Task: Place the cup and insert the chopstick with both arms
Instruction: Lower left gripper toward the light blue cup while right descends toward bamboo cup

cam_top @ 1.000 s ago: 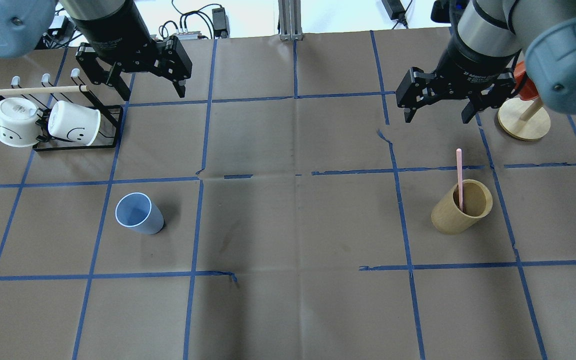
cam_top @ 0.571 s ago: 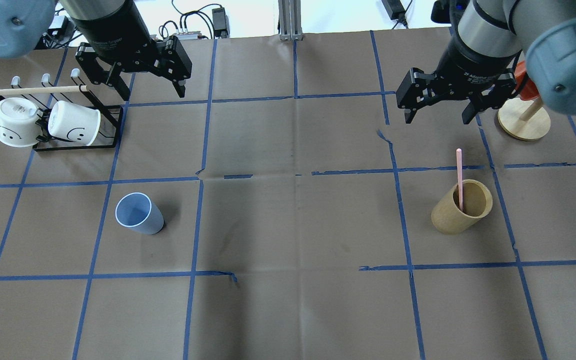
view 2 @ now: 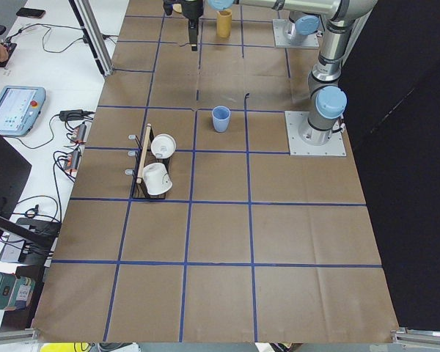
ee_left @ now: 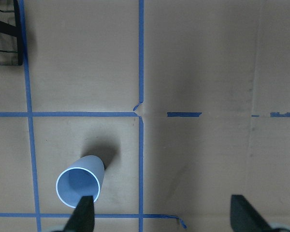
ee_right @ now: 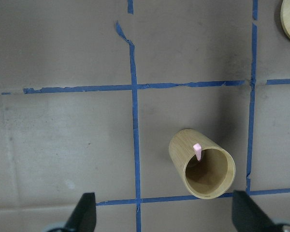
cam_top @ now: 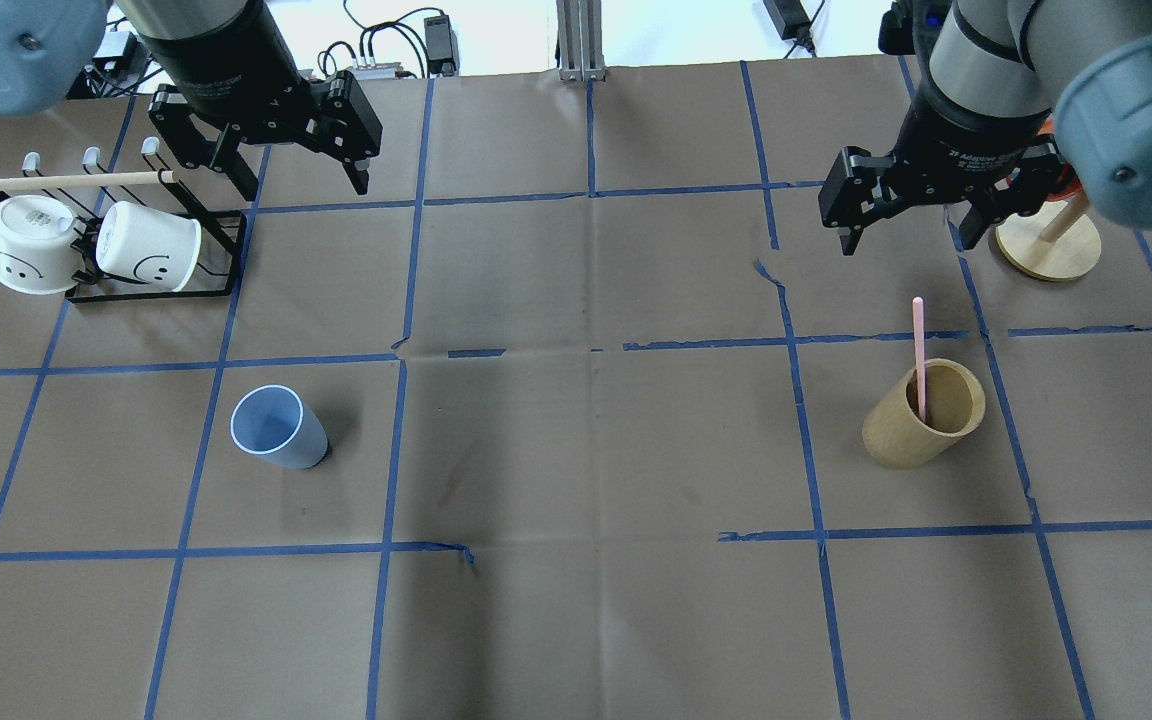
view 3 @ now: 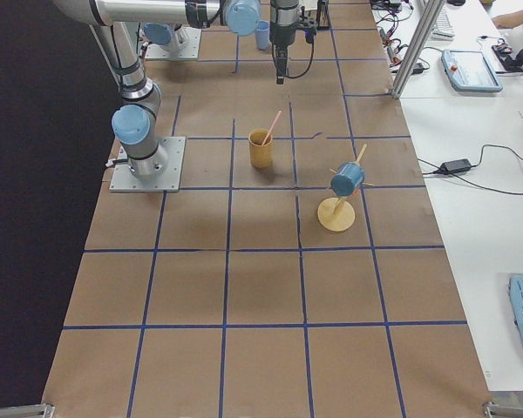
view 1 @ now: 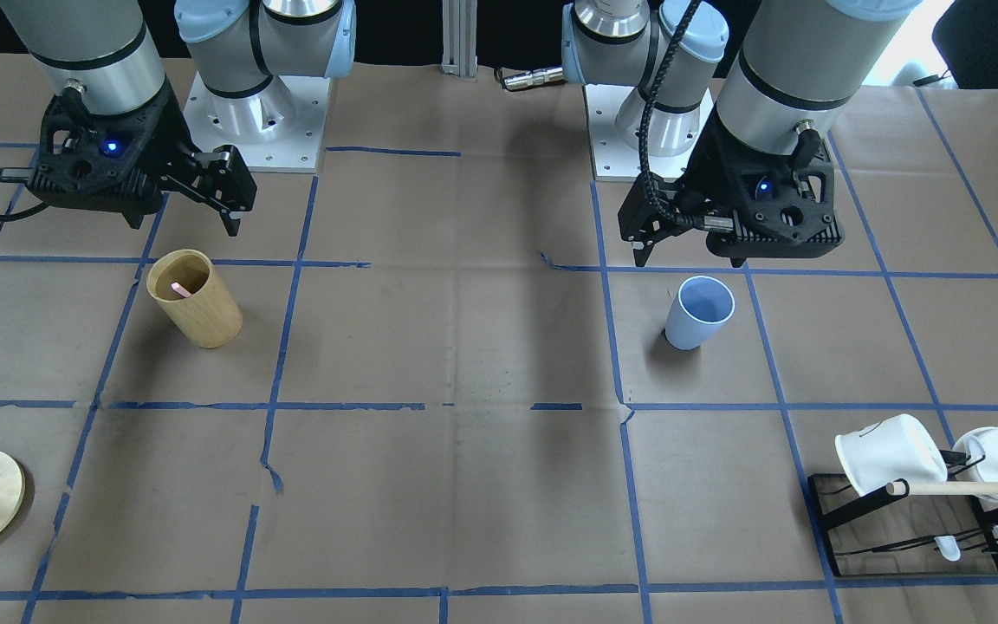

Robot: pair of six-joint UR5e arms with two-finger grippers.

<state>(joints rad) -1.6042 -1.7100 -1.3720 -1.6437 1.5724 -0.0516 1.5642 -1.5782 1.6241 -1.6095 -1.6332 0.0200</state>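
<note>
The light-blue cup (cam_top: 278, 427) stands upright on the left half of the table; it also shows in the left wrist view (ee_left: 79, 186) and the front view (view 1: 700, 312). The pale-pink chopstick (cam_top: 920, 350) stands tilted inside the tan wooden cup (cam_top: 924, 413) on the right half; its tip shows in the right wrist view (ee_right: 197, 151). My left gripper (cam_top: 304, 180) is open and empty, high above the table behind the blue cup. My right gripper (cam_top: 908, 240) is open and empty, high behind the wooden cup.
A black rack (cam_top: 151, 285) with two white cups and a wooden rod (cam_top: 76, 181) stands at the far left. A round wooden stand (cam_top: 1048, 245) holding an orange mug is at the far right, well away from my right gripper. Blue tape lines grid the brown paper.
My right gripper has shifted a little to the right, toward the wooden stand. The left gripper, the cup and the chopstick have not moved.
</note>
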